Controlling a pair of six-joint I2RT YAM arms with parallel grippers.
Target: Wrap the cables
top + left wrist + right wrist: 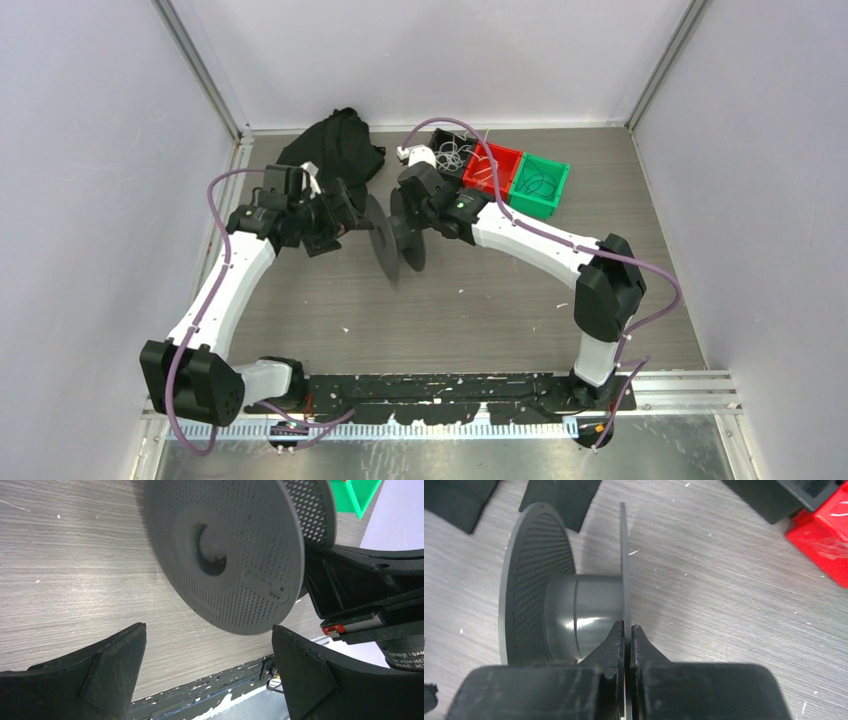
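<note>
Grey wood-grain table (480,300), pale walls around. Centre: dark grey perforated plastic spool (395,238), standing on edge, one flange rim pinched by the right gripper (628,635). The left gripper (208,629), jaws spread wide, faces the other flange. Upper centre: thin white curly cables (455,155) in black bin (443,138), beside red bin (503,165).

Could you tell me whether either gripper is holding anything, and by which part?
The right gripper is shut on the grey spool, pinching the rim of one of its thin flanges. The left gripper is open beside the spool, holding nothing.
</note>
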